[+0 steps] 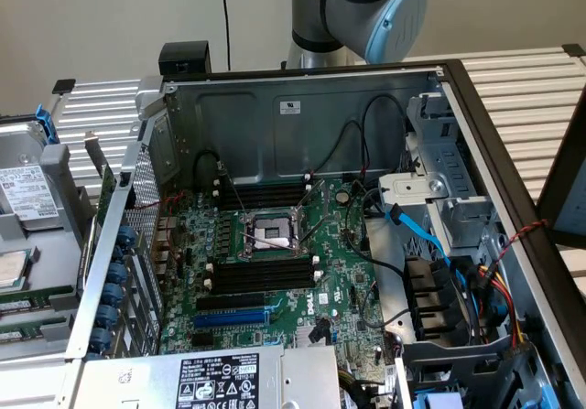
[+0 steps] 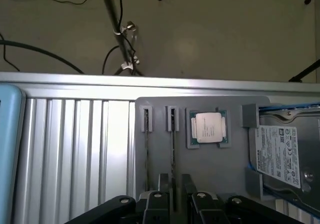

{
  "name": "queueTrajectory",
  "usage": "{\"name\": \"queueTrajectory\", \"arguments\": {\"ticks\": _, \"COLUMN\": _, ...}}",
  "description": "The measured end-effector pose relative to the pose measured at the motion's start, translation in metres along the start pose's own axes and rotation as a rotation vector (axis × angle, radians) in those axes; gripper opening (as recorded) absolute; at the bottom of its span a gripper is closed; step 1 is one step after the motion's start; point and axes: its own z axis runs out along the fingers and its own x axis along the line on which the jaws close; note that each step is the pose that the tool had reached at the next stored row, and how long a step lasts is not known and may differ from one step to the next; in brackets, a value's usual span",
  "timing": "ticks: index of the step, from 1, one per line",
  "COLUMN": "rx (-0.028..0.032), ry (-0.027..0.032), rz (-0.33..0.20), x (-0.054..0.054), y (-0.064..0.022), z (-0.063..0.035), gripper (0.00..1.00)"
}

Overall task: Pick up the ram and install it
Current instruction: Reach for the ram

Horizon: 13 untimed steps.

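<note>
Two ram sticks stand on edge in the slots of a grey holder tray (image 2: 200, 169). One thin green ram stick (image 2: 172, 144) runs straight into the gap between my fingers; the other (image 2: 146, 149) stands parallel beside it. My gripper (image 2: 173, 183) hangs over the near end of the first stick, open, with one finger on each side of it (image 2: 162, 184) and small gaps showing. In the exterior view the open computer case shows the motherboard with its black memory slots (image 1: 261, 274) beside the CPU socket (image 1: 272, 233).
A CPU chip (image 2: 207, 128) and a hard drive (image 2: 280, 154) lie on the same tray beside the sticks. The tray (image 1: 41, 272) sits at the exterior view's left, outside the case wall (image 1: 110, 244). Cables (image 1: 430, 244) and a blue expansion slot (image 1: 233, 317) crowd the case.
</note>
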Motion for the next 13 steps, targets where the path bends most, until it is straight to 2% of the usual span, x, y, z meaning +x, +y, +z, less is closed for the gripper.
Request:
{"name": "queueTrajectory", "arguments": {"ticks": 3, "rx": -0.0067, "ry": -0.0016, "rz": -0.008, "x": 0.0039, "y": 0.0005, "z": 0.0051, "gripper": 0.25}}
{"name": "queueTrajectory", "arguments": {"ticks": 6, "rx": -0.0087, "ry": -0.0033, "rz": -0.013, "x": 0.0091, "y": 0.0016, "z": 0.0102, "gripper": 0.25}}
{"name": "queueTrajectory", "arguments": {"ticks": 8, "rx": -0.0042, "ry": -0.0033, "rz": -0.016, "x": 0.0099, "y": 0.0028, "z": 0.0117, "gripper": 0.25}}
{"name": "queueTrajectory", "arguments": {"ticks": 12, "rx": -0.0025, "ry": -0.0029, "rz": -0.016, "x": 0.0100, "y": 0.0028, "z": 0.0115, "gripper": 0.25}}
{"name": "queueTrajectory", "arguments": {"ticks": 13, "rx": 0.0097, "ry": -0.0024, "rz": -0.017, "x": 0.0100, "y": 0.0029, "z": 0.0116, "gripper": 0.25}}
